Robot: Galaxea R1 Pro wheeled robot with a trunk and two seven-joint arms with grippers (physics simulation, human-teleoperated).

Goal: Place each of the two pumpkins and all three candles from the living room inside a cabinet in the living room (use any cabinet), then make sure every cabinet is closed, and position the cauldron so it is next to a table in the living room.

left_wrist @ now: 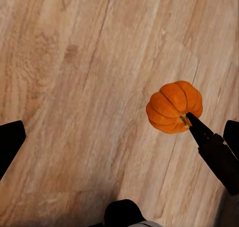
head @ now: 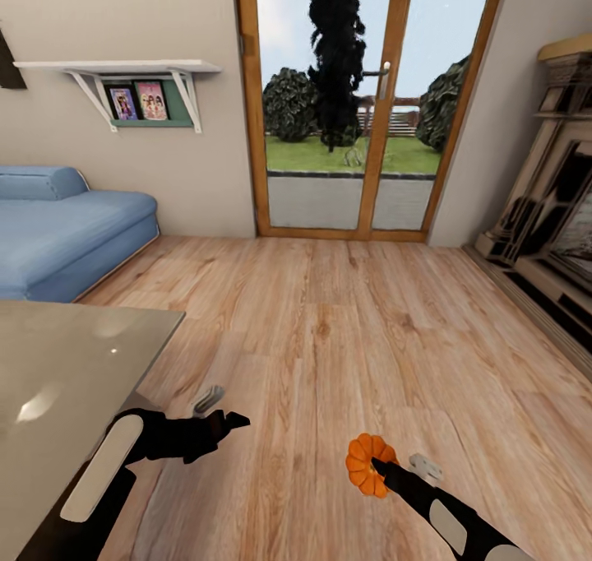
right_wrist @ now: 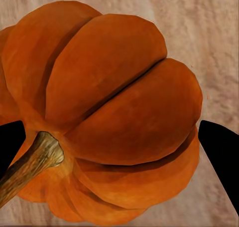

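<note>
A round, ribbed orange pumpkin [head: 362, 461] hangs just above the wooden floor with my right gripper [head: 374, 465] shut on it. Up close, the pumpkin [right_wrist: 114, 102] has a black finger on either side and its brown stem points toward the camera. The left wrist view also catches the pumpkin [left_wrist: 172, 106], with a right fingertip [left_wrist: 198, 128] against it. My left gripper [head: 224, 423] is open and holds nothing, hovering over the floor beside the grey glass table [head: 74, 355]. Between its fingers [left_wrist: 10, 143] I see planks and the pumpkin in the right gripper.
A blue sofa [head: 66, 232] stands at the left wall under a white shelf [head: 123, 67] with pictures. A wood-framed glass door [head: 362, 108] is straight ahead. A pale, dark-panelled unit [head: 551, 215] lines the right wall. Wooden floor [head: 345, 322] stretches between them.
</note>
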